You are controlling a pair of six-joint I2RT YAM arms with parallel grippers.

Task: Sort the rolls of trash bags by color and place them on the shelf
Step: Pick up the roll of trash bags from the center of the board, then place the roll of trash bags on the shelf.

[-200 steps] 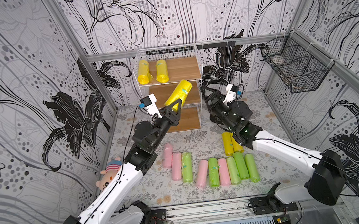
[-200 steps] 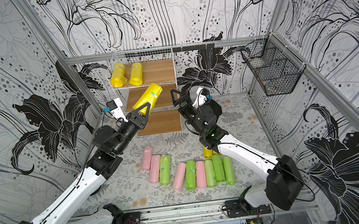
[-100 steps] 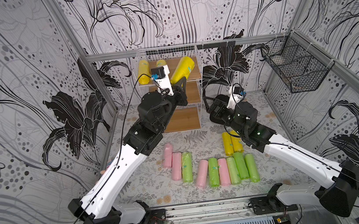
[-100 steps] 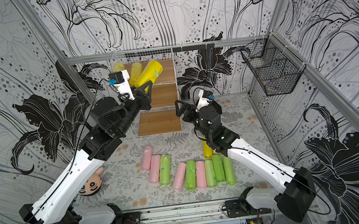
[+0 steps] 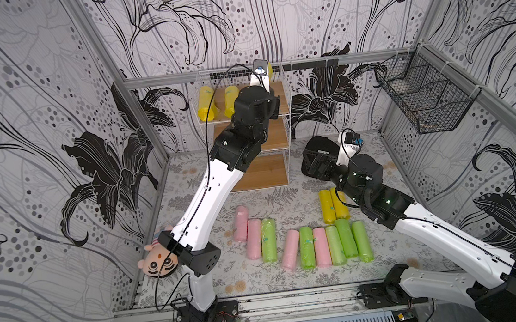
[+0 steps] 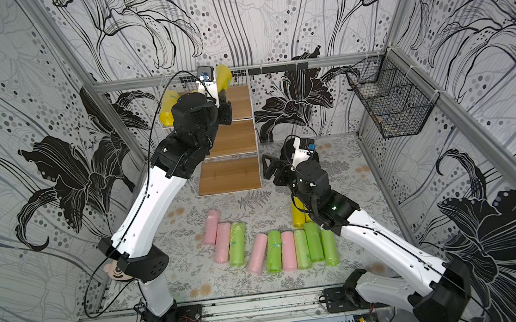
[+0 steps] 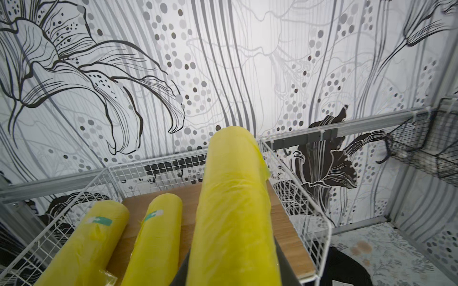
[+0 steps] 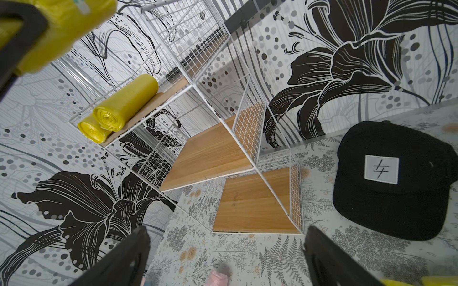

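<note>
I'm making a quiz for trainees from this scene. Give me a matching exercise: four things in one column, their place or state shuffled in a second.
1 left gripper
2 right gripper
3 black cap
4 pink rolls

A on the table beside the shelf
B open, empty
C among green rolls on the table
D shut on a yellow roll

Pairs: 1-D, 2-B, 3-A, 4-C
</note>
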